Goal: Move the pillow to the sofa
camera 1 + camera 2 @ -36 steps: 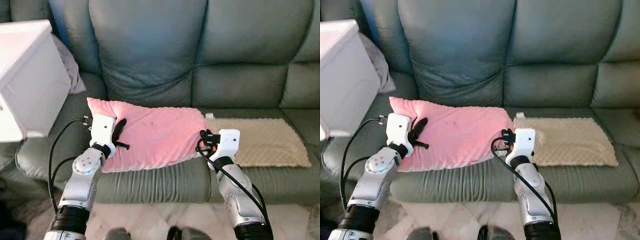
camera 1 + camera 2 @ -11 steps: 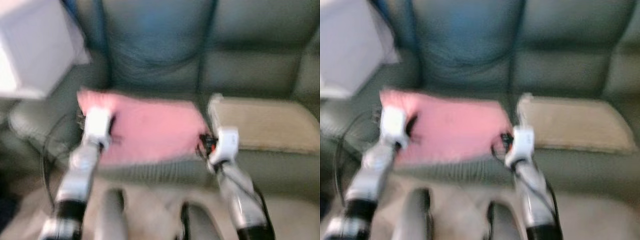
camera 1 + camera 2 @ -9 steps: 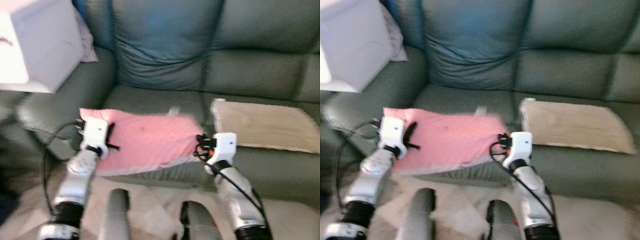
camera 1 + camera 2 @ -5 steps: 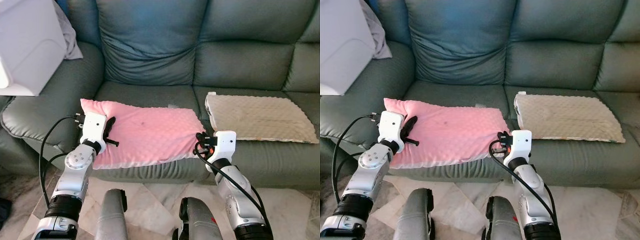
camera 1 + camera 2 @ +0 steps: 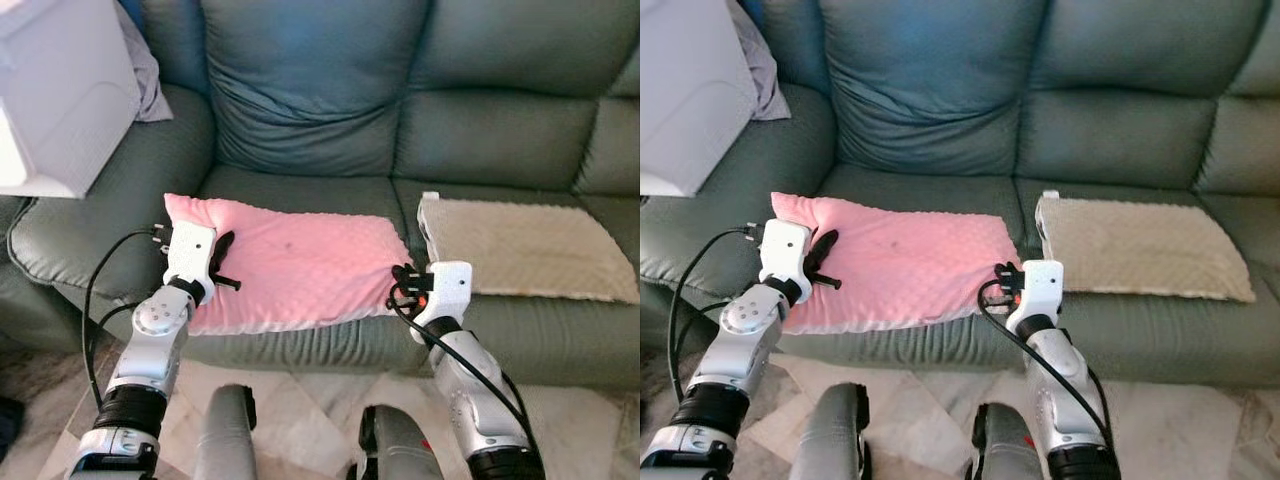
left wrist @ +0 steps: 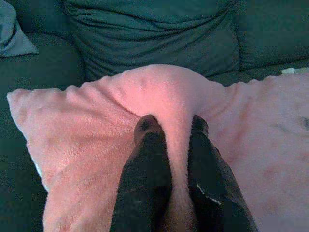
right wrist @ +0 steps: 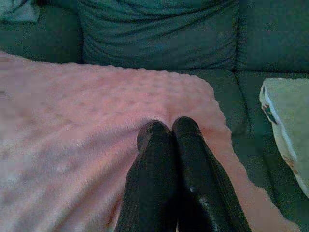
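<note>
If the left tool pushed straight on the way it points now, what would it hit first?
The left tool is shut on a fold of the pink pillow, so it would press into that first. Beyond it, the line seems to lead to the sofa's back cushion, though depth is unclear.

No readable text, labels, brands or numbers anywhere in these views.

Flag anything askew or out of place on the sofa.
The pink pillow is held askew above the sofa seat, its front edge hanging over the cushion edge, pinched by the left gripper and right gripper. The beige pillow lies flat.
</note>
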